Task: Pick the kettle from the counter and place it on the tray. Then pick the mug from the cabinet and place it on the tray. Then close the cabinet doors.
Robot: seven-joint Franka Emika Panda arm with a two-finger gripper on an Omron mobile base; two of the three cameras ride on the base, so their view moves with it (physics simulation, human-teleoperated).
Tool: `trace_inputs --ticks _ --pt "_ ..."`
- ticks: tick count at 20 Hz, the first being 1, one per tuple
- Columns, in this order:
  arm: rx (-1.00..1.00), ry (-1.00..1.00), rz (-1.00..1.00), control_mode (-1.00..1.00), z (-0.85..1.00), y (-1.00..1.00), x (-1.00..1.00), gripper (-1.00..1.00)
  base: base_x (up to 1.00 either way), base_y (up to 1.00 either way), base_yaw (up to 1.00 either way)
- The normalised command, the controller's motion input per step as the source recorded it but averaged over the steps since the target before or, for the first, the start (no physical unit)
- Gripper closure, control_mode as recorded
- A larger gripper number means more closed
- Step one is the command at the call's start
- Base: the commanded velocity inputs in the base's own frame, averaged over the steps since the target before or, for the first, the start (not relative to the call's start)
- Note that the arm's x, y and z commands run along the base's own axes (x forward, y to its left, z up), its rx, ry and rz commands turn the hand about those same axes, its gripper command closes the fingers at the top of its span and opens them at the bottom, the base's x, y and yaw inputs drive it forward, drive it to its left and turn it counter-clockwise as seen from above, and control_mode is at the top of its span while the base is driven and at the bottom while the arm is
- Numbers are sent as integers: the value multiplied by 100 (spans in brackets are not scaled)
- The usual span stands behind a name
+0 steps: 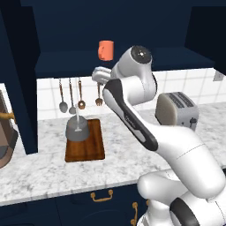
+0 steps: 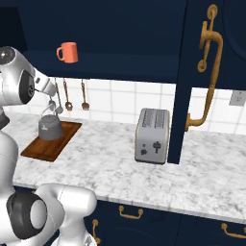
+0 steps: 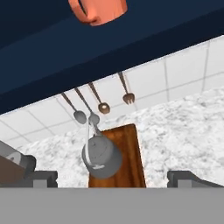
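Two base views from behind, left and right, looking down over the counter (image 1: 53, 170); hand view closer, sharing the tray (image 3: 131, 148).

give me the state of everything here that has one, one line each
kettle: upright on the tray, not gripped
tray: flat on the counter, holding the kettle
mug: upright on the cabinet shelf
cabinet doors: open
gripper: open, empty, above the tray
toaster: upright on the counter, slots empty
hanging utensils: hung on the tile wall
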Motion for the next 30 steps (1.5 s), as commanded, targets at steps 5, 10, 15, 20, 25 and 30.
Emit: trace_inputs --ticks 5,10,15,20,25,30 --pt "-16 -2 1 -100 48 -14 3 -100 0 0 0" --pt "-7 -1 4 -100 44 -6 38 -100 0 0 0" --pt "-14 -11 4 -100 25 0 55 -100 0 0 0" --pt "-16 -29 8 -100 0 4 38 -100 0 0 0" --pt "-3 -1 5 -100 6 0 48 -100 0 0 0" --pt "-8 0 0 -100 0 3 38 -100 0 0 0"
